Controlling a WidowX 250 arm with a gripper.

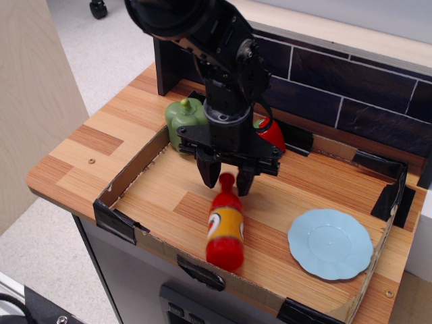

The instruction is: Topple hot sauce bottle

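The hot sauce bottle [225, 228] is red with an orange-yellow label. It lies nearly flat inside the cardboard tray [128, 177], base near the front wall and cap pointing back, and it looks motion-blurred. My gripper [227, 179] points down over it. Its two fingers stand on either side of the bottle's cap with small gaps, so it is open around the neck rather than clamped on it.
A green bell pepper [177, 119] stands at the tray's back left, partly behind my arm. A small red toy [271, 133] sits behind the gripper. A light blue plate [330, 243] lies at the front right. A dark tiled wall [351, 88] rises at the back.
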